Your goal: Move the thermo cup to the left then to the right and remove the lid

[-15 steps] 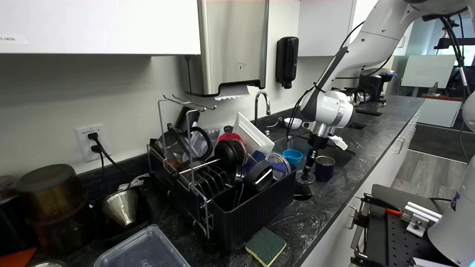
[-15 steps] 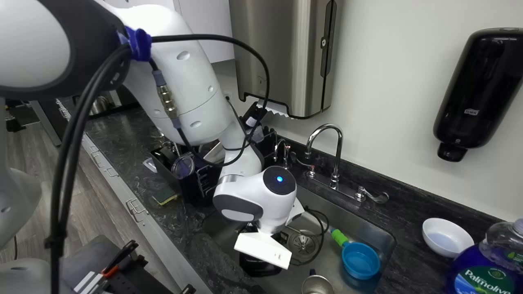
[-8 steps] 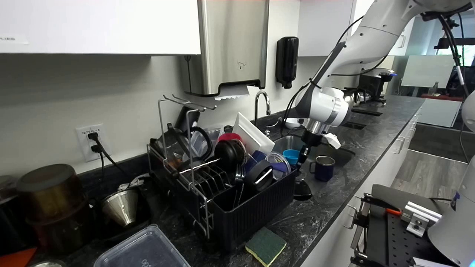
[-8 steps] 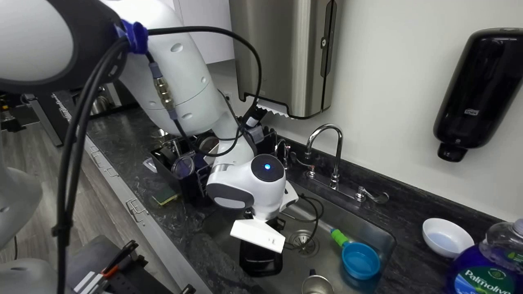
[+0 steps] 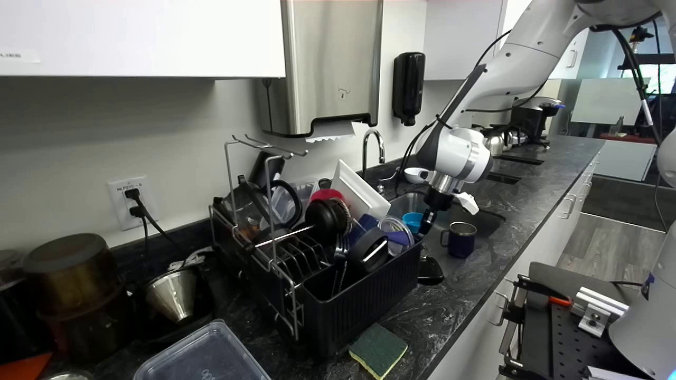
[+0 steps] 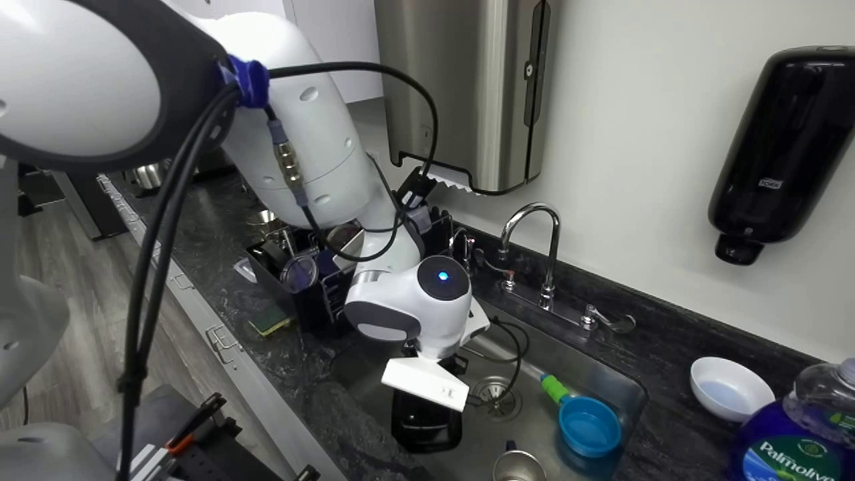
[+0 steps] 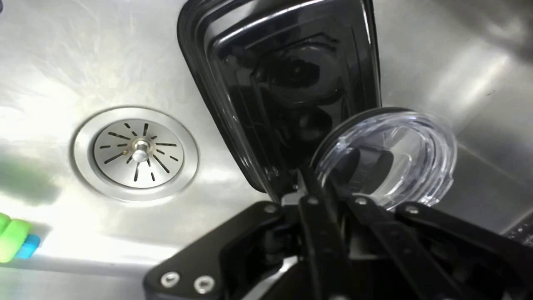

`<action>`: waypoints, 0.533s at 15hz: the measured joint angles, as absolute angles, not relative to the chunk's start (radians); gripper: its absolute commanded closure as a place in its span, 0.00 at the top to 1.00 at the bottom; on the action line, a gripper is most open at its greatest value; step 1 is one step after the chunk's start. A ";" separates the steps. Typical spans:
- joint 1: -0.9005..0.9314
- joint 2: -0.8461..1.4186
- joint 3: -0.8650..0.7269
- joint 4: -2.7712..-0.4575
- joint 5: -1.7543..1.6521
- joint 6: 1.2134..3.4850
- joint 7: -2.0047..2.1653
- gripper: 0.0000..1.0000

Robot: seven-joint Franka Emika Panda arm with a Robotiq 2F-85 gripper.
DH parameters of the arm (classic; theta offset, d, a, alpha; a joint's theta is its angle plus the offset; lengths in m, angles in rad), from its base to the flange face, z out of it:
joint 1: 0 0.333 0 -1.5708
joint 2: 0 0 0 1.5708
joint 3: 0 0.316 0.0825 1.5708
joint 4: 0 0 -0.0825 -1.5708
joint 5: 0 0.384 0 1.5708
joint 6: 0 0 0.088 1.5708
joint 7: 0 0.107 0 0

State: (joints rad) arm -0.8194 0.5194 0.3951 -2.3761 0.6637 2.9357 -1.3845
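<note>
My gripper is almost closed, seemingly pinching the lid by its edge. In an exterior view the cup stands upright, apart, right of the gripper.

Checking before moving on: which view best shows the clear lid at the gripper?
The wrist view: the clear lid is close up, its round rim mostly in sight by the gripper. Exterior views: at most a sliver past the dish rack, or none, with the arm in front.

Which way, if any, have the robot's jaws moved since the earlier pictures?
Yes: in an exterior view, the jaws have moved slightly left in the picture, away from the blue mug and nearer the tap.
</note>
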 measured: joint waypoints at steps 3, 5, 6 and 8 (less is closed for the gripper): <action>-0.819 0.554 0.398 -2.347 0.663 2.936 -1.384 0.02; -0.816 0.579 0.398 -2.331 0.661 2.940 -1.384 0.02; -0.813 0.592 0.398 -2.324 0.659 2.942 -1.384 0.02; -0.808 0.618 0.398 -2.312 0.649 2.947 -1.381 0.02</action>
